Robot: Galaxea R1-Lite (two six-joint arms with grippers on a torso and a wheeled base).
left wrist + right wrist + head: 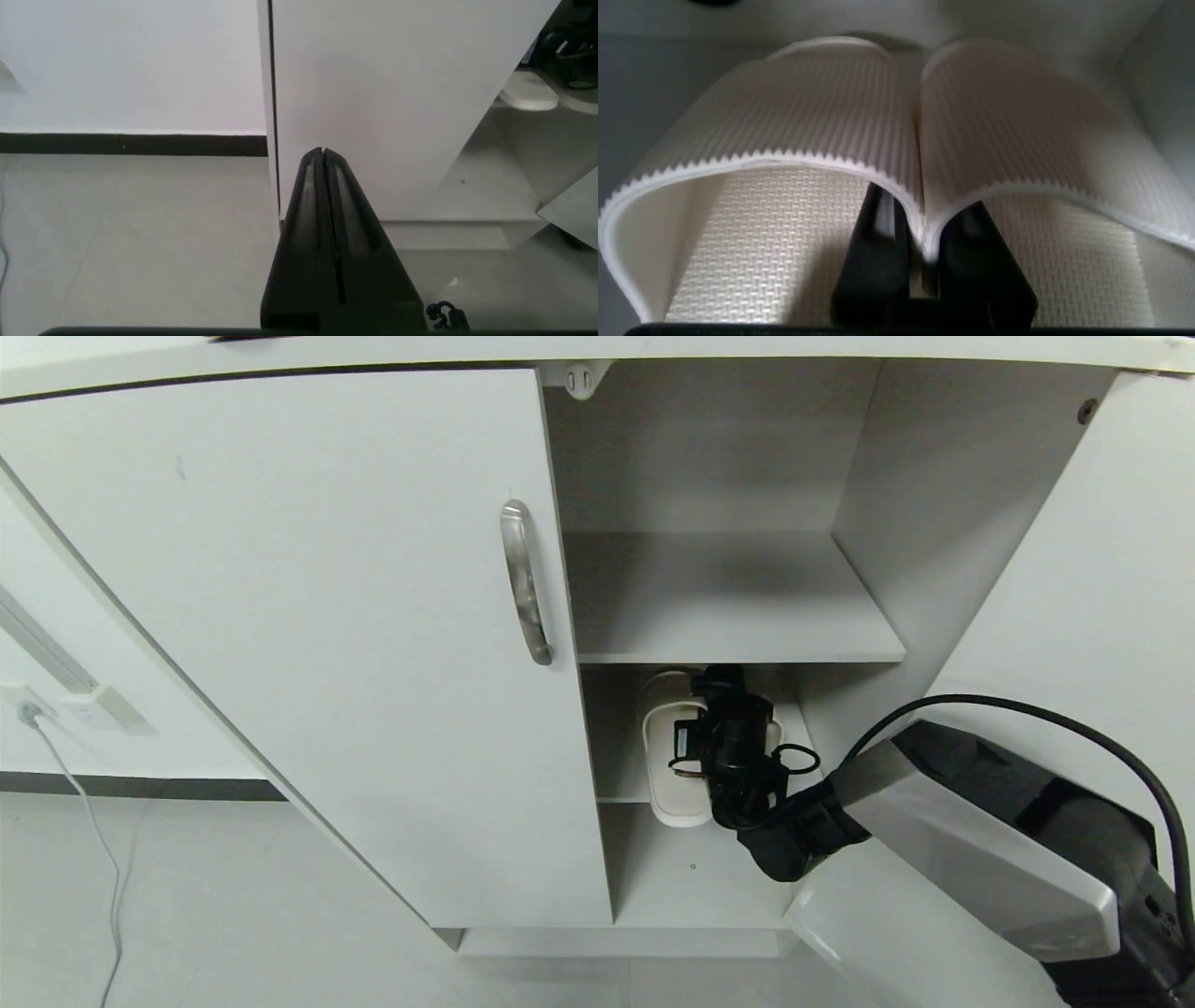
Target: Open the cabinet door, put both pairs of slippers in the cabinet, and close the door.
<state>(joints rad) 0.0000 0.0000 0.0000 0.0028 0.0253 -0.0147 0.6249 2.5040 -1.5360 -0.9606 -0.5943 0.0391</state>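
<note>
Left gripper hangs clenched and empty outside the cabinet; inside the cabinet, under its middle shelf, the right gripper pinches the white slippers by their touching straps; before release the pair should sit flat and deep, clear of the open door.

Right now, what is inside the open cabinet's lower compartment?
A pair of white ribbed foam slippers, side by side, inner walls pinched in the right gripper. The arm covers the space behind them; whether they are set down yet is hidden.
</note>
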